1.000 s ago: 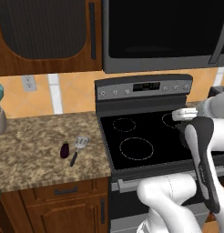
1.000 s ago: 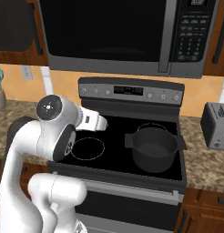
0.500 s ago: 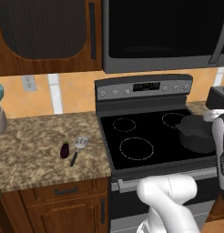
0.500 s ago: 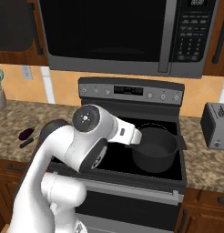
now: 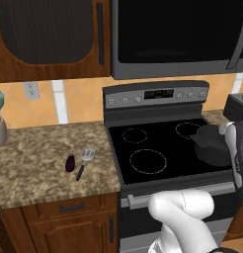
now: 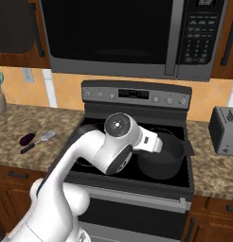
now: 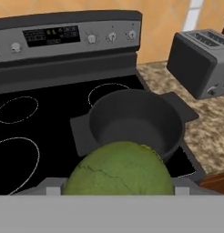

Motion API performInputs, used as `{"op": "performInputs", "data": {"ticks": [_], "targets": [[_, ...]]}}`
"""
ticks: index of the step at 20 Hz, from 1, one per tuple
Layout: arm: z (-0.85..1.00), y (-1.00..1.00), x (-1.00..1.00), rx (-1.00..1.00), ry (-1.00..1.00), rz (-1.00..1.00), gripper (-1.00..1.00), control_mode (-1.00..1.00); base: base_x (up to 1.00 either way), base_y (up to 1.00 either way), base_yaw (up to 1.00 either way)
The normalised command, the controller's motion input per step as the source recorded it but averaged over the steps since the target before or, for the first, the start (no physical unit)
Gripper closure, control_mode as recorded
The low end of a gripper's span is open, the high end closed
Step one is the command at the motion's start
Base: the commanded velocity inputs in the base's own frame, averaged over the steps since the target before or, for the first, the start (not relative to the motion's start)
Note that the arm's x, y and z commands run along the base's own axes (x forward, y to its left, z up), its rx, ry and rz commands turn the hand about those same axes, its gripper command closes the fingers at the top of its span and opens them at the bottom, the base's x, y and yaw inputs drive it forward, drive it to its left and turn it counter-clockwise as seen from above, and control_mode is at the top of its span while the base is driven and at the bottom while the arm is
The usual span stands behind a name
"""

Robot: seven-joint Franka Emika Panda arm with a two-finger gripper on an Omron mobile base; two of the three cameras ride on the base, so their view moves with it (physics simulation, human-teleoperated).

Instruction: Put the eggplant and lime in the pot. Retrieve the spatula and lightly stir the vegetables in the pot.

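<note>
pot (image 6: 161, 158): on stove's right burner, behind white arm
eggplant (image 6: 27, 138): on left counter, beside spatula (image 6: 39, 141)
toaster (image 6: 224, 130): right counter

arm: rises from 7 o'clock in right base view, elbow bent, forearm reaching toward 3 o'clock | gripper (image 7: 118, 193): closed around the lime (image 7: 119, 169), fingertips hidden

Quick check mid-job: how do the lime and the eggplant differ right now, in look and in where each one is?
The lime is round and yellow-green; the eggplant is elongated and dark purple. The lime sits close at the gripper, in front of the pot; the eggplant lies on the counter beside the spatula. Neither is in the pot yet.
</note>
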Motion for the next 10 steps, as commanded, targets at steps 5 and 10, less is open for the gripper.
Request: {"op": "performInputs", "data": {"ticks": [5,10], "targets": [[-0.51,-0.18,0.53,0.0,0.11,0.0,1.0,-1.0,0.0,0.0,0.0],[-0.39,-0.3,0.46,0.01,0.1,0.0,1.0,-1.0,0.0,0.0,0.0]]}}
